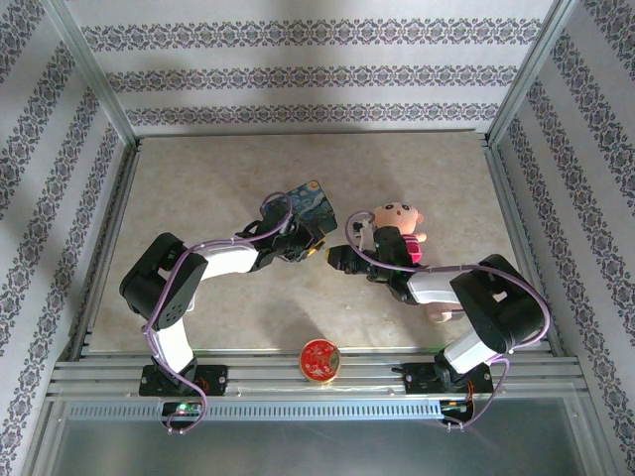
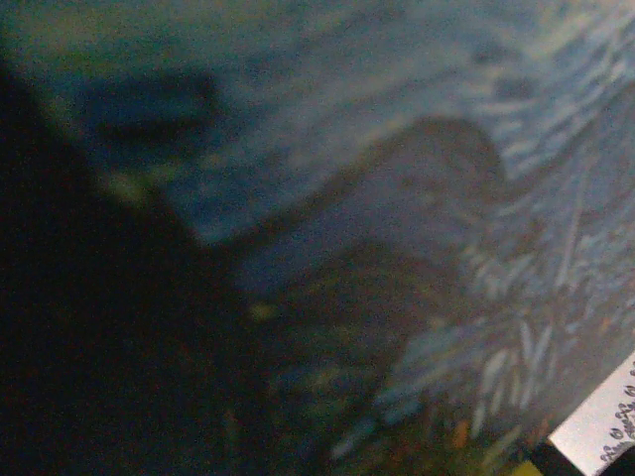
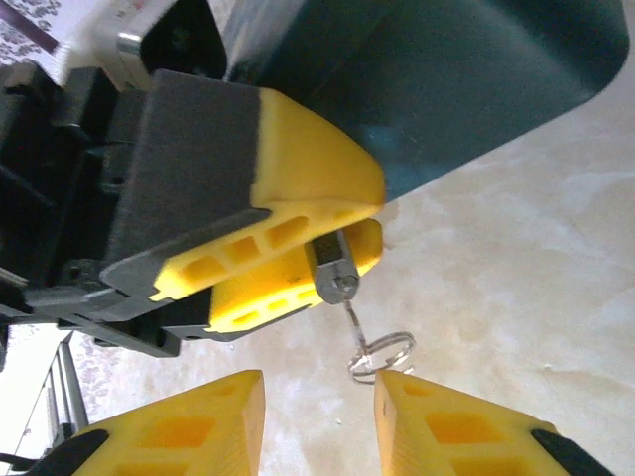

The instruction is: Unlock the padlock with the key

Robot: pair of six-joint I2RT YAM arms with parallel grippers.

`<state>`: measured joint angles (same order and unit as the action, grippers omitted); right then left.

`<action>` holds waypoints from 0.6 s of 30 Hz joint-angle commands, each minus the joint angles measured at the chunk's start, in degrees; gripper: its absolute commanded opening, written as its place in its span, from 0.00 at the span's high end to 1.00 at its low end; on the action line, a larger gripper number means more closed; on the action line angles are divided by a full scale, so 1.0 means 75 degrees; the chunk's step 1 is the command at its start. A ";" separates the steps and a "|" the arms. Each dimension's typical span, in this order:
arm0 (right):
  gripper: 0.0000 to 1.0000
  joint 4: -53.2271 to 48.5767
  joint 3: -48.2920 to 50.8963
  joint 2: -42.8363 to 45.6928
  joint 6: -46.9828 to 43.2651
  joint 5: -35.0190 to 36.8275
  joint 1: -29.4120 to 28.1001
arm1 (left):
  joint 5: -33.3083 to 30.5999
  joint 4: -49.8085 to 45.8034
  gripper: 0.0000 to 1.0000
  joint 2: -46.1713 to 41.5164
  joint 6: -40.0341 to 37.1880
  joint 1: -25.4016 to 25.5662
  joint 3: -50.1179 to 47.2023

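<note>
The tiny dark padlock (image 3: 335, 272) is pinched between the yellow fingertips of my left gripper (image 3: 369, 213), its keyhole end facing the right wrist camera. The thin key (image 3: 353, 315) sticks out of that end, with a wire ring (image 3: 391, 347) hanging from it. My right gripper (image 3: 317, 397) is just below, jaws apart. The ring lies against the tip of its right finger (image 3: 417, 407), and nothing is between the fingers. From above, the left gripper (image 1: 316, 250) and the right gripper (image 1: 338, 260) meet tip to tip at mid-table.
A blue painted tin (image 1: 306, 203) stands right behind the left gripper, and its blurred side (image 2: 397, 149) fills the left wrist view. A pink plush toy (image 1: 399, 224) lies by the right arm. A round red disc (image 1: 319, 359) rests on the front rail.
</note>
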<state>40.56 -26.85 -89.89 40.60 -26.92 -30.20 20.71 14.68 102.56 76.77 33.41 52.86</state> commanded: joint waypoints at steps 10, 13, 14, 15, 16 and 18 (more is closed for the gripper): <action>0.70 0.0253 -0.0310 -0.0416 0.0024 0.0108 -0.0144 | 0.1235 -0.0703 1.00 0.0497 0.0850 0.0104 -0.0226; 0.73 0.0256 -0.0357 -0.0436 0.0001 0.0144 -0.0146 | 0.1264 -0.0696 1.00 0.0488 0.0850 0.0104 -0.0217; 0.74 0.0253 -0.0369 -0.0437 -0.0011 0.0144 -0.0146 | 0.1261 -0.0703 1.00 0.0483 0.0841 0.0104 -0.0221; 0.75 0.0254 -0.0402 -0.0460 -0.0022 0.0144 -0.0146 | 0.1269 -0.0703 1.00 0.0492 0.0838 0.0104 -0.0218; 0.76 0.0253 -0.0425 -0.0482 -0.0031 0.0144 -0.0136 | 0.1275 -0.0703 1.00 0.0482 0.0838 0.0104 -0.0207; 0.80 0.0253 -0.0484 -0.0551 -0.0040 0.0144 -0.0140 | 0.1308 -0.0703 1.00 0.0494 0.0826 0.0104 -0.0205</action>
<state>40.77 -28.95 -92.97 40.53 -26.33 -30.65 20.80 14.72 102.61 76.75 33.41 52.86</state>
